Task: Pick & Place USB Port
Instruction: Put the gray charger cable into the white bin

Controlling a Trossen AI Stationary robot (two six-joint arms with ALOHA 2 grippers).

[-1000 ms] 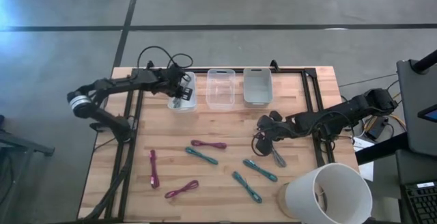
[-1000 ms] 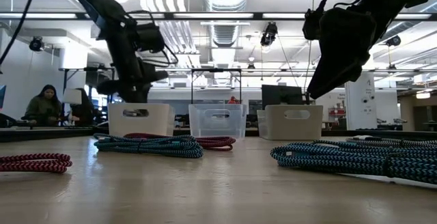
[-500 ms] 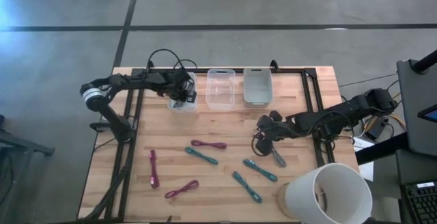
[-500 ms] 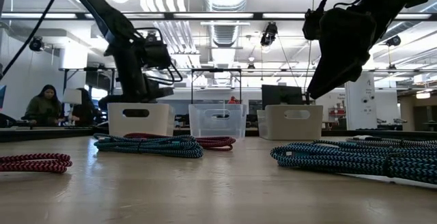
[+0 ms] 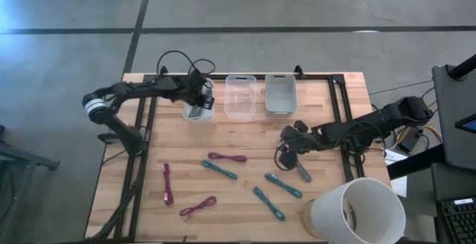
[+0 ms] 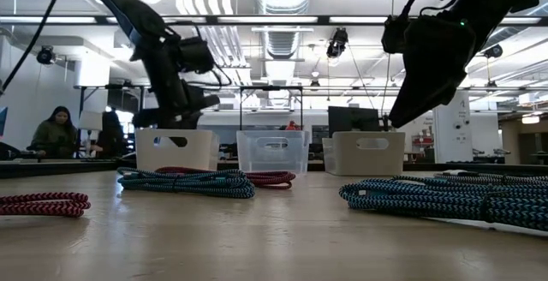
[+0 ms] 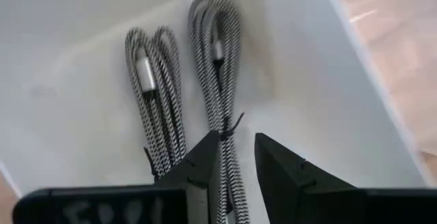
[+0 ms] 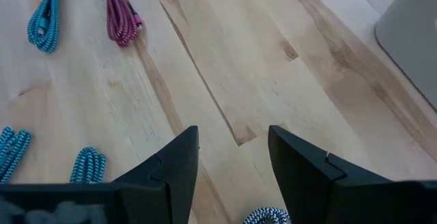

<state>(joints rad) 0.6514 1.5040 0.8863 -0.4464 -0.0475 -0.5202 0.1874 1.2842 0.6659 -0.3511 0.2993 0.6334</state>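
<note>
Hovering over the white bin at the far edge of the worktop, the left claw shows its fingers only slightly parted, and we see nothing clamped between them. Inside that bin we note two bundled black-and-white braided USB cables, lying side by side on its floor. Just right of the white bin stand a clear bin and then a grey bin. We record the right claw well to the right of the white bin, over bare wood, its fingers spread apart and holding nothing; another black-and-white cable lies just beside it. Nearer the front edge than the white bin, teal cables and magenta cables lie scattered. A white cup stands at the corner farthest from the bin.
</note>
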